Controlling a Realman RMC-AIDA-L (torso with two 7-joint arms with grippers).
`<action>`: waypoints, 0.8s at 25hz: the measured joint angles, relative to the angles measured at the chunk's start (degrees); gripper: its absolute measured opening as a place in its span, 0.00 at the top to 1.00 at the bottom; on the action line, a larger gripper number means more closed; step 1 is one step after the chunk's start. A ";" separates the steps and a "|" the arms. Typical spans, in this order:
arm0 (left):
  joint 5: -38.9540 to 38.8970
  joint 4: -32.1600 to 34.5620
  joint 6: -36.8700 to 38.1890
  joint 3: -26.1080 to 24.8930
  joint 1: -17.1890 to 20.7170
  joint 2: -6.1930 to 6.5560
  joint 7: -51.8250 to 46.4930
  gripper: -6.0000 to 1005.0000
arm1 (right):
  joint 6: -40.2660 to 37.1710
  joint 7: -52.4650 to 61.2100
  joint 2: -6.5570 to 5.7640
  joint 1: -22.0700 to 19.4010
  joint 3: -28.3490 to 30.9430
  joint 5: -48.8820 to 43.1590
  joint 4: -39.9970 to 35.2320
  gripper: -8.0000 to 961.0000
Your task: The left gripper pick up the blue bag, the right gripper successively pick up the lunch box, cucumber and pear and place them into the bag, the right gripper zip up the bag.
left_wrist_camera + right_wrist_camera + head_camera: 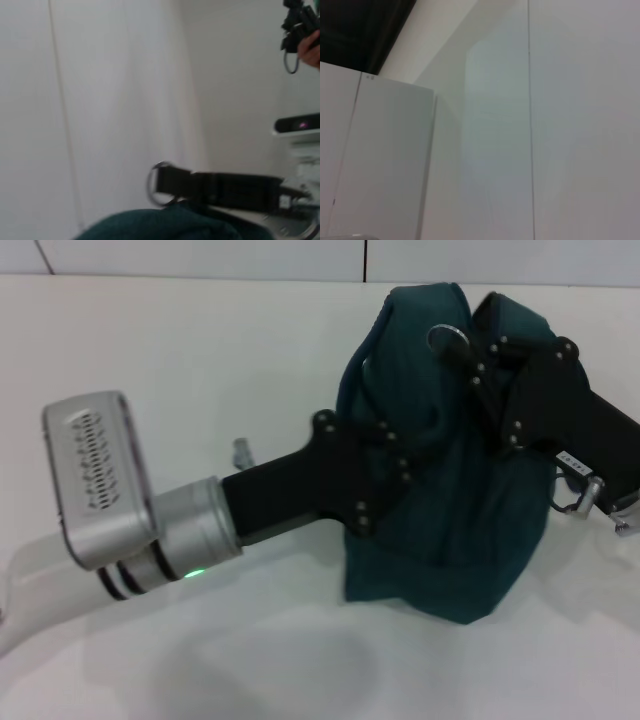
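Your right gripper (462, 352) has its jaws closed on the ring pull (444, 338) at the top of the blue bag (470, 540), which stands on the counter (200, 370). Pull along the zip while the left gripper (395, 475), jaws clamped on fabric, braces. Count: 1 bag, 2 grippers; no lunch box, cucumber or pear shows.

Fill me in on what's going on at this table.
Both arms are on the blue bag, which stands on the white table. The left gripper grips the bag's side fabric from the left. The right gripper is up at the top of the bag by the ring pull, apparently working the zip. No lunch box, cucumber or pear is visible outside the bag, so they are probably packed already.
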 joint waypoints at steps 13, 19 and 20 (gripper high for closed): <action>-2.15 -2.65 -0.76 -5.47 3.58 0.26 5.60 0.92 | -0.55 6.26 -0.59 -2.27 2.20 0.40 2.15 0.96; -1.76 -2.70 -1.17 -4.97 3.75 0.30 6.15 0.93 | -0.86 8.40 -0.62 -2.46 2.75 0.37 3.65 0.96; -1.69 -2.70 -1.17 -4.87 3.77 0.31 6.37 0.93 | -0.87 8.53 -0.61 -2.47 2.83 0.38 3.83 0.96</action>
